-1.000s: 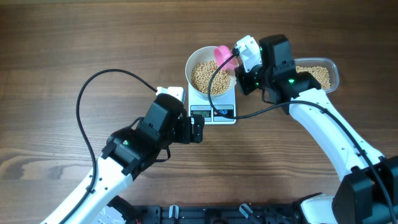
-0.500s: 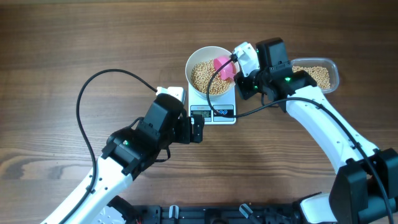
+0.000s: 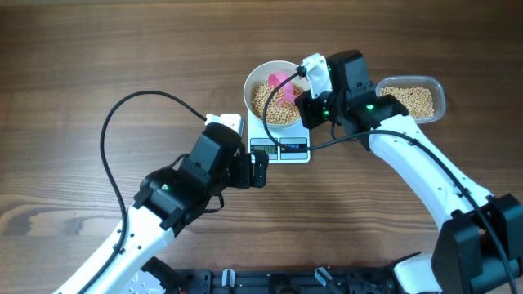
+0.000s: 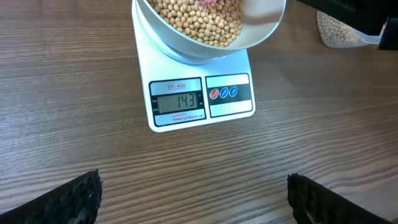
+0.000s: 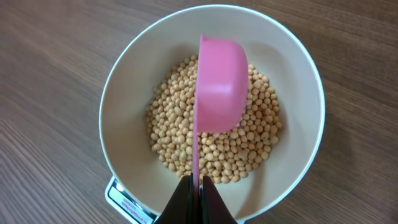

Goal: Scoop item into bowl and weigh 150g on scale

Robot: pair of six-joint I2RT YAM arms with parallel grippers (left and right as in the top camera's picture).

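Wood table [image 3: 82, 49] | bowl [image 5: 127, 84] covers scale [image 4: 179, 101] top | right hand [image 5: 196, 196] clamping scoop [image 5: 221, 81], cropped

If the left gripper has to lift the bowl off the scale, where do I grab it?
Pinch the bowl by its rim on the left side, coming down from above with one finger inside the wall. It looks too wide to span, and the right gripper holds the scoop in across the right rim.
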